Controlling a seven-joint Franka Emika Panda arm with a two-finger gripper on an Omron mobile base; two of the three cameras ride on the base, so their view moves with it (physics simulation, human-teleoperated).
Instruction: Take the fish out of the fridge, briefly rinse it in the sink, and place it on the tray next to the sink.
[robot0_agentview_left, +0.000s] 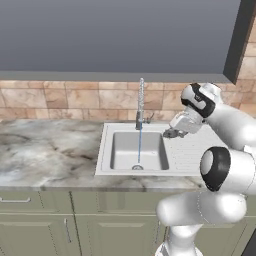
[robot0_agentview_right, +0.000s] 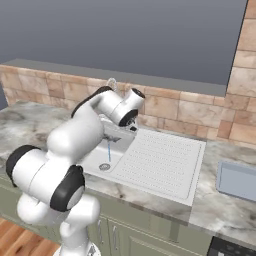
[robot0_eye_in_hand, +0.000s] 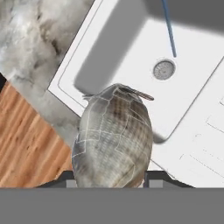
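The sink (robot0_agentview_left: 150, 150) has water running. The tray (robot0_agentview_right: 239, 181) lies at its 3 o'clock on the surface. The gripper (robot0_agentview_left: 172, 133) holds the fish (robot0_eye_in_hand: 113, 138) beside the stream; it may stay unrinsed, or slip

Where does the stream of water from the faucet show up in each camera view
Left base view: the water stream falls down the middle, from the faucet to the drain in the sink.
Right base view: a short blue line left of centre, just under the arm.
Hand view: a blue line at upper right, ending above the drain.
Shared landmark: the drain.
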